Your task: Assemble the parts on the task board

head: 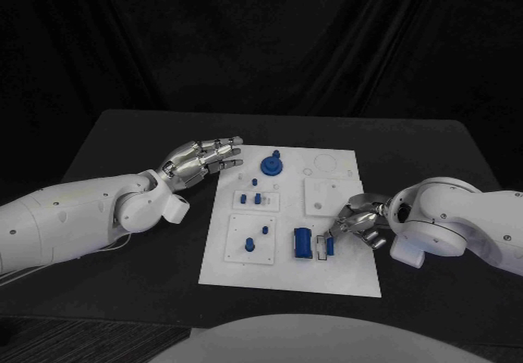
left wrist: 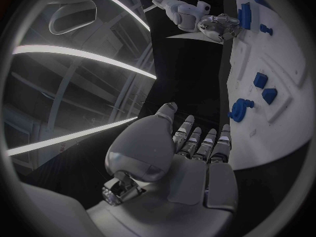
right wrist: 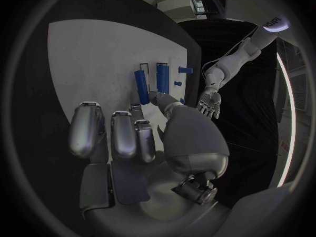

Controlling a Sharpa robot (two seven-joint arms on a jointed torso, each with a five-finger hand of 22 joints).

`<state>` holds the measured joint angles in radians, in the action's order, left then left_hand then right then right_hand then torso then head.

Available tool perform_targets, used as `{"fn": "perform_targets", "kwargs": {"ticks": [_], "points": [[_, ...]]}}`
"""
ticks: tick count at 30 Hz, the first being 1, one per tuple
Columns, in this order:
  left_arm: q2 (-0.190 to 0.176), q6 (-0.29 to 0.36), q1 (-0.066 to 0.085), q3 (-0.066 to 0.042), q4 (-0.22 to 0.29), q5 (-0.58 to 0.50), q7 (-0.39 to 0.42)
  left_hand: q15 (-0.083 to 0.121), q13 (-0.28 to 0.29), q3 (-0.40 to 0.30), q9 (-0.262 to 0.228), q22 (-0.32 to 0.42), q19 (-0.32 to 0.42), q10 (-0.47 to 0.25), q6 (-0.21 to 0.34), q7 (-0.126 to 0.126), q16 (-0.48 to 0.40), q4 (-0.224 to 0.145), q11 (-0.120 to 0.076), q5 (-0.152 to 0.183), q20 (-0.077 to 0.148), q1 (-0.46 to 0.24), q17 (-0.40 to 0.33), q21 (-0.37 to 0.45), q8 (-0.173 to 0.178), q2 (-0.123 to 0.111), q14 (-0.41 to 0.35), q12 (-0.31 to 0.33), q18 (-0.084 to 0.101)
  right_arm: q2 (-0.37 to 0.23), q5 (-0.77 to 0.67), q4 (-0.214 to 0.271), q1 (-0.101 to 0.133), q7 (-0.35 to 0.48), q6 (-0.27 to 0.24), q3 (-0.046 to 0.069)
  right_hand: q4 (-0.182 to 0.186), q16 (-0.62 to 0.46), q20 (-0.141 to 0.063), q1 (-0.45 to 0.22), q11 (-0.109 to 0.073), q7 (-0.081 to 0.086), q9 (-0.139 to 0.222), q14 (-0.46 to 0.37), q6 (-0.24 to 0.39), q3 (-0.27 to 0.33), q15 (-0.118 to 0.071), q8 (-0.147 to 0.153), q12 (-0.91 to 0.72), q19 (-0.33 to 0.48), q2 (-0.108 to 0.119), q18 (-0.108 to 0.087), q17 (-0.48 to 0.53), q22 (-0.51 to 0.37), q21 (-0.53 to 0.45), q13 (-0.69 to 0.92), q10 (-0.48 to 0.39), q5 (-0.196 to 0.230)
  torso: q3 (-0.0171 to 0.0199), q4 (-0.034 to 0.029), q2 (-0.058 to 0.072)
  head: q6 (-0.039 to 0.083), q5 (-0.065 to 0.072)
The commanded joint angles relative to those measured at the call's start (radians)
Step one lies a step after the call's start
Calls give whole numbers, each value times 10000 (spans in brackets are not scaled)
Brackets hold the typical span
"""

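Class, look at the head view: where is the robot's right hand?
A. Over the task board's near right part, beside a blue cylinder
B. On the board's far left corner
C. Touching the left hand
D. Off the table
A: the right robot hand hangs over the near right part of the white plate task board, beside the blue cylinder.

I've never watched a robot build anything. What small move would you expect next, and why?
Probably the right hand moves the slim blue bar at the board's near edge. That hand hangs right beside the bar and seems to hold it, while the left hand waits open off the board's far corner.
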<state>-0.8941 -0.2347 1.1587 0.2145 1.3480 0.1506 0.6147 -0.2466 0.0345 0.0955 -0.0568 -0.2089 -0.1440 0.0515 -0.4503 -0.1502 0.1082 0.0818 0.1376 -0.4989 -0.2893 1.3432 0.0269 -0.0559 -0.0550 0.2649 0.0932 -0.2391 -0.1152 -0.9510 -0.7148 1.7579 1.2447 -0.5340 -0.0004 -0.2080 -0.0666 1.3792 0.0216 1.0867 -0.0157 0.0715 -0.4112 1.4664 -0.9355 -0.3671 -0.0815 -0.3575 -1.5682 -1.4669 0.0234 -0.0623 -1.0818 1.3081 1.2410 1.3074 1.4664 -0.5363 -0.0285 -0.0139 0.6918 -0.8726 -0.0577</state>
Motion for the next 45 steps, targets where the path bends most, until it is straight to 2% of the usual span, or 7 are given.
{"fn": "perform_targets", "kwargs": {"ticks": [1,9,29,39,45], "points": [[18,-228,-11,-10,10,-56,208,-46,5,-6,-13,8,-81,24,-10,9,32,37,72,34,-8,-80,10,-41,-51,-19,-5,-42,59,67,-189,-41,-65,9,12,1,-269,-9,87,24,57,-3,6,300,99,-202,32,-42,-26,-18,-149,-83,30,1684,-62,2634,1044,146,0,1,-4,0,-7],[17,-267,-12,-10,10,-56,186,-42,3,-5,-10,12,-81,19,8,9,28,53,73,43,-7,-108,9,-41,-47,-20,-10,-30,57,209,-211,-82,-136,-26,102,1,-168,-18,95,-19,68,5,32,293,134,-84,41,-37,-26,3,-169,-93,53,1667,-118,2634,1044,374,0,1,-2,0,-2],[35,-386,-14,-10,-21,-56,15,-43,-7,-19,-2,48,-59,-5,56,9,5,79,79,52,-7,-155,1,-31,-34,-11,-39,21,56,288,-214,-106,-153,-89,285,1,111,-17,70,-239,-3,-91,20,293,-103,115,-6,-183,-26,10,-208,-100,53,1661,-142,2634,1044,495,3,3,-6,0,-26],[60,-456,-15,-10,-39,-56,-63,-46,-8,-28,-3,58,-52,-12,47,3,2,82,79,52,-8,-166,0,-28,-34,-8,-45,28,57,306,-214,-98,-153,-307,602,1,461,-46,36,-468,-26,-115,95,287,-101,432,-30,-176,-26,16,-199,-105,125,1647,-197,2634,1044,1968,-2,0,-1,0,-25],[64,-489,-16,-10,-45,-56,-112,-50,-9,-40,-6,61,-50,-17,29,-14,3,83,73,48,-10,-173,0,-27,-38,-1,-47,32,59,309,-214,-92,-153,-387,707,1,491,-50,36,-482,-23,-114,109,285,-96,473,-31,-168,-26,20,-185,-107,135,1643,-212,2634,1044,2098,0,1,-2,0,-34]]}}
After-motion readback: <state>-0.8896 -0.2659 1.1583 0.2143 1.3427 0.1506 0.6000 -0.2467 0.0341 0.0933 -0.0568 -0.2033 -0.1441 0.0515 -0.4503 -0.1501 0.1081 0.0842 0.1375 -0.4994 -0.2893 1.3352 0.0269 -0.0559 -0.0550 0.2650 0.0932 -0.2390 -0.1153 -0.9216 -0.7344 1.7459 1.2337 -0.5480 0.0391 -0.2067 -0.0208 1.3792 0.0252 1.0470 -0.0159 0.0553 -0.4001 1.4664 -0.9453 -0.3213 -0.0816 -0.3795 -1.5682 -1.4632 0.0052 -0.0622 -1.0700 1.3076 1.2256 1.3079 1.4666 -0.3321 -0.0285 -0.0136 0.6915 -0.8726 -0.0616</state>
